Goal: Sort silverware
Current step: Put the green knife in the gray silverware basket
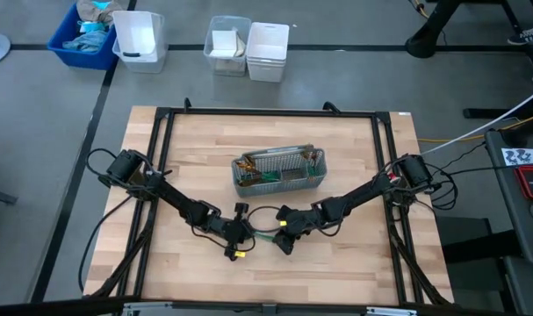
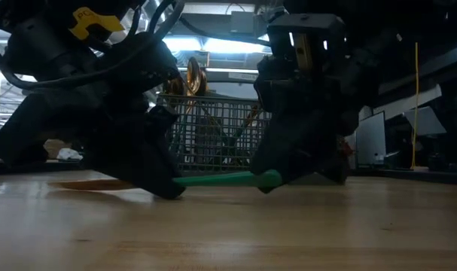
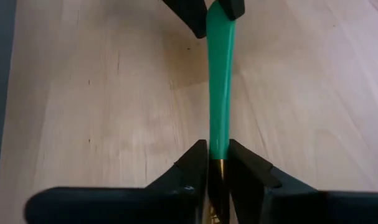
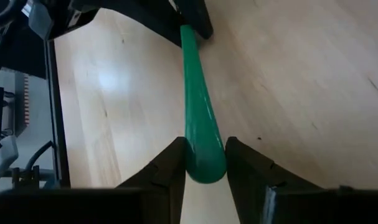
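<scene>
Both grippers hold one green-handled utensil low over table, near side of mesh caddy. Left gripper pinches gold-neck end; right gripper clamps handle butt. Low view only: handle roughly level, possibly just off wood.

Mesh caddy sits mid-table, with silverware inside it. In front of it, left gripper and right gripper face each other, one utensil spanning between them just above the tabletop. Bins lie on the floor behind the table.
</scene>
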`<state>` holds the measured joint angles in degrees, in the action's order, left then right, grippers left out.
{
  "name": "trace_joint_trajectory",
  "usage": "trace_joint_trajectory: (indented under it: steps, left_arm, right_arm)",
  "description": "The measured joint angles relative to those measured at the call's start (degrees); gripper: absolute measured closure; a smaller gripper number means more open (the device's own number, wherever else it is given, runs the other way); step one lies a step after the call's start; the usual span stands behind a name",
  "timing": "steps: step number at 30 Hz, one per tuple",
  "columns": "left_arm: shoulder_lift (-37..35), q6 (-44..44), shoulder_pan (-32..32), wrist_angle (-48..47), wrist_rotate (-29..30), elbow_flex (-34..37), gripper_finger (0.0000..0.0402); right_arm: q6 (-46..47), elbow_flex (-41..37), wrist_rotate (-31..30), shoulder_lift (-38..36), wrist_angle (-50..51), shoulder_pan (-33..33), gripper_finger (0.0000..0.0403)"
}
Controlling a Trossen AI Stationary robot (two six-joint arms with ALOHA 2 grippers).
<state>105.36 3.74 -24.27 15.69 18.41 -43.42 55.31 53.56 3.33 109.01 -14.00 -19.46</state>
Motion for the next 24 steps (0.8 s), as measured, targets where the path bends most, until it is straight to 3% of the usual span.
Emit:
trace_joint_trajectory:
  steps: [6,15,20,24]
  left_arm:
    - [0.02,-0.18,0.00,-0.06,-0.02,0.02,0.0389]
    - [0.02,-0.12,-0.02,-0.08,0.24,0.04,0.0389]
    - [-0.20,0.09,-0.08,-0.25,-1.17,0.04,0.0389]
    - [-1.79,2.47,-0.11,-1.67,-2.32,0.21,0.0389]
  right_arm:
    - [-1.19,0.00,0.24,0.00,0.02,0.02,0.0295]
    - [-1.75,0.02,-2.18,-0.02,0.04,0.14,0.0295]
    - [-4.63,0.04,5.32,-1.55,1.89,2.05,0.0295]
    - [-8.13,0.07,2.93,-5.95,5.55,1.81,0.0295]
